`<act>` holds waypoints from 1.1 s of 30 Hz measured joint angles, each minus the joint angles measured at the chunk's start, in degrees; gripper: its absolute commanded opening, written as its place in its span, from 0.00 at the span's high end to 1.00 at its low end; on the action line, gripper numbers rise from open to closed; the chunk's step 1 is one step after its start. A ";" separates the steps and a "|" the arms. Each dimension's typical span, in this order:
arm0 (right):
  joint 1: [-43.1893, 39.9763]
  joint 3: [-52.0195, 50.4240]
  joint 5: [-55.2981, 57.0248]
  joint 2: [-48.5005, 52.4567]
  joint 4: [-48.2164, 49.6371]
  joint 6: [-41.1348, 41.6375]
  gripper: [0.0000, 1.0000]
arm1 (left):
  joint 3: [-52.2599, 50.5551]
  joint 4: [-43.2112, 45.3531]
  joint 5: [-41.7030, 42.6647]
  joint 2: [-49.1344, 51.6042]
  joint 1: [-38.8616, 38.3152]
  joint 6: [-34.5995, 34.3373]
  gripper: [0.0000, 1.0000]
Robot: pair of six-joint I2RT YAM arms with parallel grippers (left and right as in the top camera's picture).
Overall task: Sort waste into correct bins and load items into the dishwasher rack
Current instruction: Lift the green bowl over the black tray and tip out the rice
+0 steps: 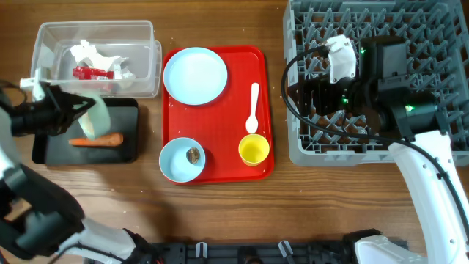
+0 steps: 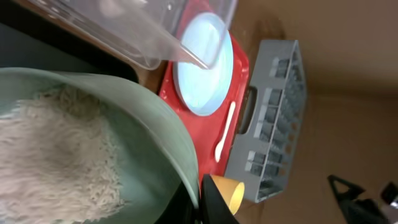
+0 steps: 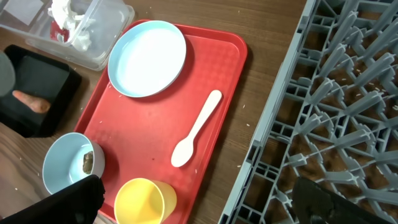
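Overhead: left gripper [image 1: 77, 111], clamped on pale green bowl [image 1: 95, 117], tilts it over black tray [image 1: 51, 150] at left edge, likely to shed rice. Left wrist: rice [image 2: 56, 162] lies inside. Right wrist: right gripper [image 3: 202, 202], fingers apart, empty, beside far-right-corner dishwasher rack [image 3: 336, 93].

I read the desk [image 1: 220, 213] as matt brown wood with visible grain. The red serving tray [image 1: 220, 125] looks like finely textured plastic, the clear tub [image 1: 143, 33] glossy see-through plastic, the dishwasher rack [image 1: 366, 154] dull grey moulded plastic. The white spoon [image 1: 253, 110] and pale green bowl [image 2: 161, 124] look smooth.
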 measured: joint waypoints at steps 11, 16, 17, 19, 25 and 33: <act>0.00 0.00 0.00 0.00 0.55 0.00 0.00 | 0.00 2.99 20.90 12.57 4.74 3.23 0.96; 0.00 0.00 0.00 0.00 0.52 0.00 0.00 | 0.00 0.20 24.06 12.57 7.89 2.34 0.96; 0.00 0.00 0.00 0.00 0.52 0.00 0.00 | 0.00 0.20 24.39 12.57 8.24 2.21 0.96; 0.00 0.00 0.00 0.00 0.52 0.00 0.00 | 0.02 -1.11 25.16 12.57 8.79 2.19 0.96; 0.00 0.00 0.00 0.00 0.13 0.00 0.00 | 0.02 -2.78 27.52 12.57 8.98 1.60 0.96; 0.00 0.00 0.00 0.00 0.09 0.00 0.00 | 0.17 -6.05 28.94 12.63 8.98 1.51 0.96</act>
